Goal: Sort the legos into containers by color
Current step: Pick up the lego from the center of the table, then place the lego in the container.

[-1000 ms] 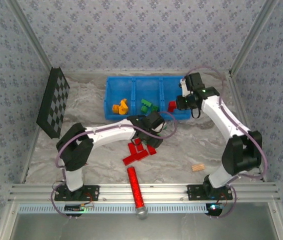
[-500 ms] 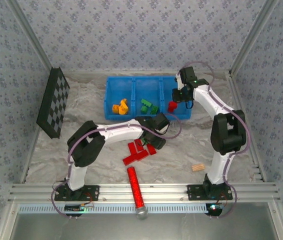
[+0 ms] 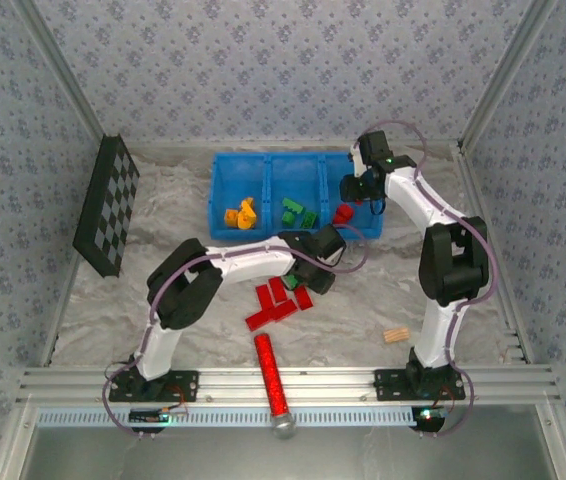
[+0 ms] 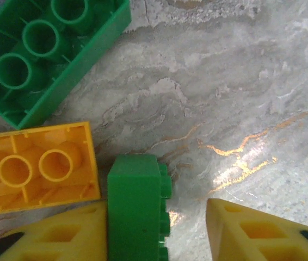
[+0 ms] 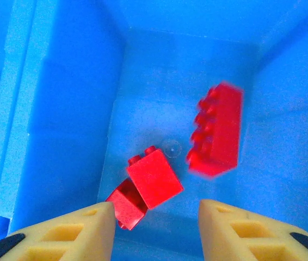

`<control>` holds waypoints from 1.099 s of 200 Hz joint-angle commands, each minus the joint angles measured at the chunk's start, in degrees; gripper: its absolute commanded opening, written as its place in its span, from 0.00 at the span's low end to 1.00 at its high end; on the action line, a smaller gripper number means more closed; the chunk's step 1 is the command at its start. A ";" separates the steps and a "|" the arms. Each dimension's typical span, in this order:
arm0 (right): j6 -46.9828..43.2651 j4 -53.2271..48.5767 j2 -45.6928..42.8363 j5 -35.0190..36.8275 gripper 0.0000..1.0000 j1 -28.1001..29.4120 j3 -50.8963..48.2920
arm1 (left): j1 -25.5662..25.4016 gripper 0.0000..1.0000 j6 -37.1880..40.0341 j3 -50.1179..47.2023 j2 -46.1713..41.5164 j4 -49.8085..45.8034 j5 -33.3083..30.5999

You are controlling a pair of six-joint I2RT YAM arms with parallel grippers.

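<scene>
My left gripper (image 4: 159, 217) is open and low over the table, straddling a green brick (image 4: 135, 206) that stands on its side. The brick touches the left finger, with a gap to the right one. An upturned yellow-orange brick (image 4: 34, 168) and an upturned green brick (image 4: 39, 54) lie beside it. From above, this gripper (image 3: 313, 275) is next to several red bricks (image 3: 278, 300). My right gripper (image 5: 156, 209) hangs open over the right compartment of the blue bin (image 3: 263, 157). Below it lie a blurred long red brick (image 5: 216, 130) and two small red ones (image 5: 154, 176).
The bin's left compartment holds yellow-orange bricks (image 3: 240, 213) and its middle compartment holds green ones (image 3: 298, 212). A black checkered board (image 3: 106, 205) leans at the left wall. A red cylinder (image 3: 270, 375) lies at the front edge and a tan block (image 3: 395, 336) at front right.
My right gripper swung left and back over the right compartment, and a long red brick now lies blurred in it. My left gripper shifted slightly right over the loose bricks.
</scene>
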 commanded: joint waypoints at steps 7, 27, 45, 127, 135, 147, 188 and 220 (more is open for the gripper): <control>-0.63 -1.66 -4.71 -0.38 0.46 -0.13 0.01 | 0.41 0.41 -3.13 0.49 2.36 -2.34 0.64; -0.59 -1.97 -7.19 0.11 0.47 -0.16 -1.20 | 0.43 0.34 -3.50 0.83 2.80 -2.70 0.83; -0.51 -2.10 -9.44 0.60 0.47 -0.26 -2.49 | 0.42 0.28 -3.52 1.30 2.90 -3.01 0.85; 7.68 0.07 -28.78 -1.46 0.49 0.68 -26.24 | 4.06 0.14 -2.23 4.18 -7.75 -4.15 1.20; 8.96 0.57 -31.49 -1.79 0.49 1.06 -29.93 | 5.02 0.14 -1.97 4.82 -9.00 -3.97 1.36; 10.95 1.49 -35.77 -2.42 0.49 2.10 -34.83 | 6.64 0.14 -1.47 5.76 -10.65 -3.61 1.49; 16.79 5.41 -45.53 -4.11 0.53 10.39 -47.10 | 13.12 0.13 -1.12 10.21 -10.17 -1.85 -0.04; 19.84 6.65 -46.12 -1.80 0.58 20.24 -49.38 | 16.96 0.13 -2.02 16.82 -3.61 -2.68 -0.62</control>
